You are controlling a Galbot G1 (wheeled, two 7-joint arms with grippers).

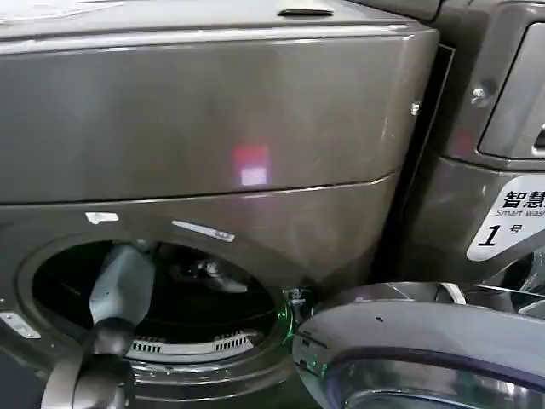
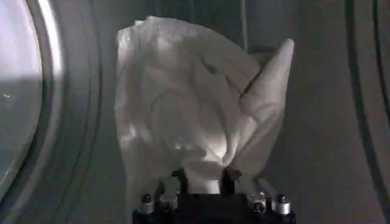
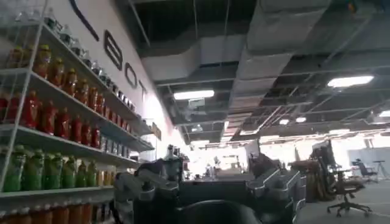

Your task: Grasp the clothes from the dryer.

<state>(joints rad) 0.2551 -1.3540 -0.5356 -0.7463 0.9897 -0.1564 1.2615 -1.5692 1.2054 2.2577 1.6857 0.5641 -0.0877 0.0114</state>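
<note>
Bronze-grey dryer (image 1: 213, 111) fills the room ahead, door swung open. Inside its drum the left claw (image 2: 206, 178) is pinched on the clothes (image 2: 195, 103), which rise straight beyond it; withdrawing looks next. Right claw (image 3: 207, 195): grip unclear.

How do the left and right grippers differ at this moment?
The left gripper is inside the dryer drum, while the right gripper faces the open room. The left gripper pinches the white clothes; the right gripper is open and holds nothing. Both are dark two-finger grippers.
</note>
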